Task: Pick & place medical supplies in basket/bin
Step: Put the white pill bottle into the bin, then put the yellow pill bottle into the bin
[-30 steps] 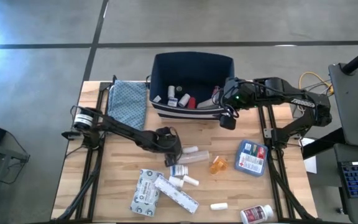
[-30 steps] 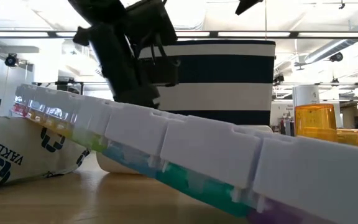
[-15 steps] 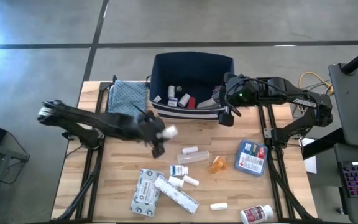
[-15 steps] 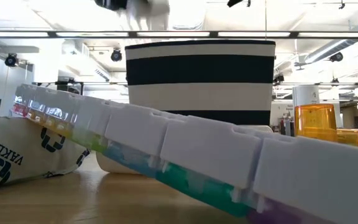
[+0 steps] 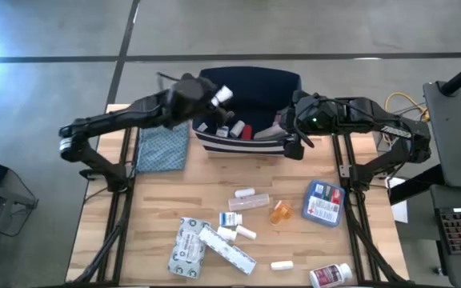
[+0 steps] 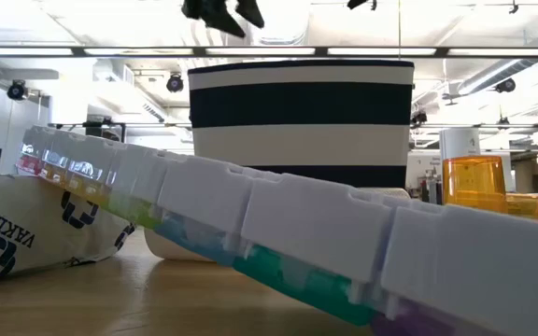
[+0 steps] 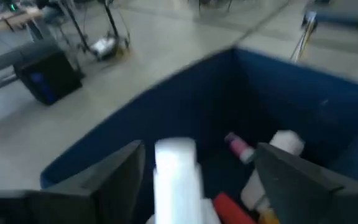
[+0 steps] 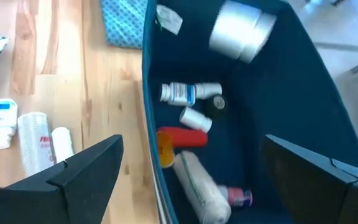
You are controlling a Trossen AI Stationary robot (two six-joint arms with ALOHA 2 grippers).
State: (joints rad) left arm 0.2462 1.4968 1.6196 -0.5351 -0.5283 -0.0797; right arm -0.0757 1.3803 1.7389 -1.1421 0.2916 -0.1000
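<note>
Wooden table (image 5: 158,200) with a folded teal cloth (image 5: 163,142) left of the navy bin (image 5: 250,84). Loose supplies lie in front: an orange vial (image 5: 281,211), a blue-and-red packet (image 5: 322,202), white cartons (image 5: 189,244) and a pill bottle (image 5: 330,276). The left gripper (image 5: 214,96) is above the bin's left rim, fingers spread wide, a white bottle (image 7: 176,177) between them over the bin's interior. The right gripper (image 5: 290,132), jaws wide and empty, is at the bin's right front corner.
</note>
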